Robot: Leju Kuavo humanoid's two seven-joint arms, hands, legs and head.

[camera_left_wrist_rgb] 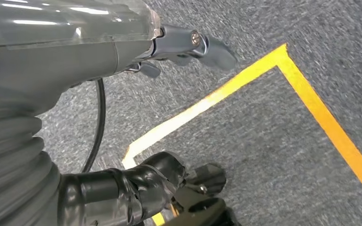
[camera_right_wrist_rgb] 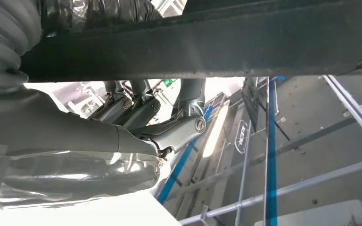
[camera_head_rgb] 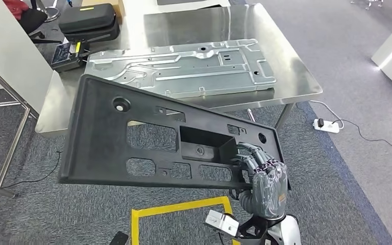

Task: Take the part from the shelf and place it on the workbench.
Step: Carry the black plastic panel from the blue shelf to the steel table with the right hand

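No text, label, brand or number can be read. In the right wrist view, an oval dark sign [camera_right_wrist_rgb: 241, 137] with pale lettering hangs on railings beyond the robot hand [camera_right_wrist_rgb: 136, 117], too blurred to make out. In the head view, a dark device [camera_head_rgb: 69, 53] on the table [camera_head_rgb: 296, 76], far beyond the robot hand, carries a yellow label, illegible.
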